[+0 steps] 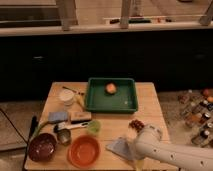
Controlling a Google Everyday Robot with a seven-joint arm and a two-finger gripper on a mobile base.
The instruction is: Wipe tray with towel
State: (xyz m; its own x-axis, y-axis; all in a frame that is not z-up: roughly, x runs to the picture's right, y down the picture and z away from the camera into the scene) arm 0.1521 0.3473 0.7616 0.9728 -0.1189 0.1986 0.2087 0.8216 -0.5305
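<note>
Gripper is down at the 3 o'clock edge of the pale towel on the desk's front right, whether it's clamped I cannot tell, and the green tray waits well apart at 11 o'clock.

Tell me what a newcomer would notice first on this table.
The big dark green tray stands at the back of the table, with a small orange object inside it. Next comes the white arm at the lower right, its tool down at the pale towel near the front edge, beside the orange bowl.
</note>
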